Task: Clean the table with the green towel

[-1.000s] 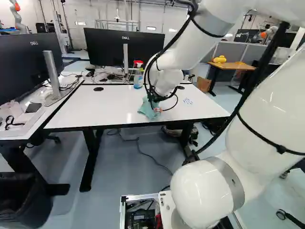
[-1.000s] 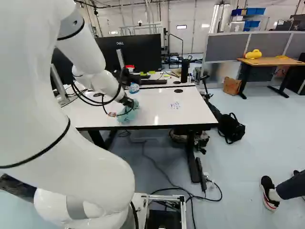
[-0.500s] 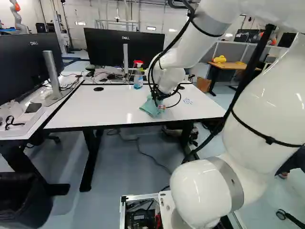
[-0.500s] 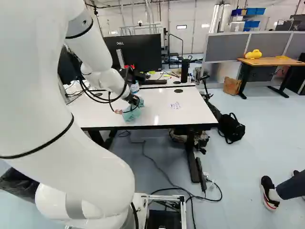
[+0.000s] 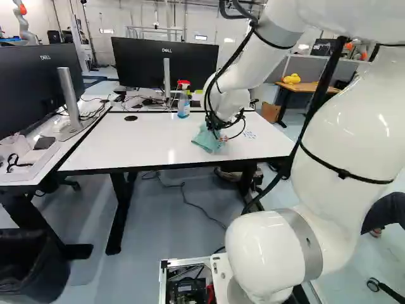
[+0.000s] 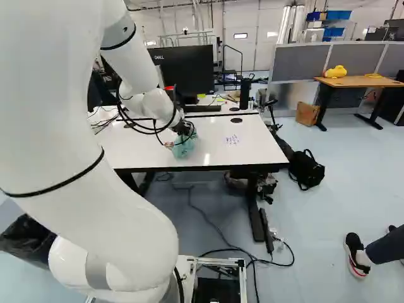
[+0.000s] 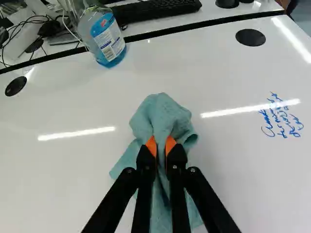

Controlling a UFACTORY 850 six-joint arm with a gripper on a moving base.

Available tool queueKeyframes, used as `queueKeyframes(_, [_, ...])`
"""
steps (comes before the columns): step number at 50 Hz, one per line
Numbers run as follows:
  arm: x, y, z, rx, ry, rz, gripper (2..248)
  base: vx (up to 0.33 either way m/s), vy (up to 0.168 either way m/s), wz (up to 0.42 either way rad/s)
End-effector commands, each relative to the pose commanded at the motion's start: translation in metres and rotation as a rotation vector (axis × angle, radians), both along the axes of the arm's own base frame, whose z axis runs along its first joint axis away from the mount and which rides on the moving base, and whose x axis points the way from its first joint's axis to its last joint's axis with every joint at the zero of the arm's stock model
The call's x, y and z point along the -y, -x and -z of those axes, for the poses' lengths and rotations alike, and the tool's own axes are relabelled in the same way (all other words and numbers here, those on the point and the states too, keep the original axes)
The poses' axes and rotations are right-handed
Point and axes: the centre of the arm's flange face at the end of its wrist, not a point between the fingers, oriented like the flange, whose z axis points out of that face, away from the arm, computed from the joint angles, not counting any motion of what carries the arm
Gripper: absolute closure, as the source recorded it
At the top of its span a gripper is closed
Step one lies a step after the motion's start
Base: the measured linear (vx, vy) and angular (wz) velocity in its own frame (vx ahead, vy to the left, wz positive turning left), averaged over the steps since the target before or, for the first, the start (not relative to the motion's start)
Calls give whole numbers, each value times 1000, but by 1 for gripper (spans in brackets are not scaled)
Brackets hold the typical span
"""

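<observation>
In the left base view, a black-framed monitor is occupying the left edge, with a black waste bin standing at lower left. A second monitor is standing at upper centre-left. The white tabletop is spanning the middle of the frame. Near its far edge, a spray bottle with a red-and-white head is standing upright, well apart from the towel and holding blue liquid.

Just right of centre, the green towel is lying crumpled on the tabletop. The gripper is pointing down into it; in the wrist view its fingers are standing close together, their orange pads pinching a fold of cloth. Cloth is bunching ahead of the fingertips and spreading beneath the fingers.

Further right, blue handwriting is showing on the tabletop, apart from the towel. The white robot arm is filling the right side.
</observation>
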Motion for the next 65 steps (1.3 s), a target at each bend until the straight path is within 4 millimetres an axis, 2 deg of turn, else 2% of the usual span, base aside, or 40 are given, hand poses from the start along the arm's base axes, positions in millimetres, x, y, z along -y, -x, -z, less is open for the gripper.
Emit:
queueKeyframes(10, [-1, -18, 0, 4, 26, -33, 210, 0, 0, 0])
queueKeyframes(22, [-1, -19, 4, -3, 26, -33, 210, 0, 0, 0])
queueKeyframes(50, [9, -34, 36, -66, 27, -12, 210, 0, 0, 0])
queueKeyframes(65, [16, -37, 36, -65, 27, 1, 210, 0, 0, 0])
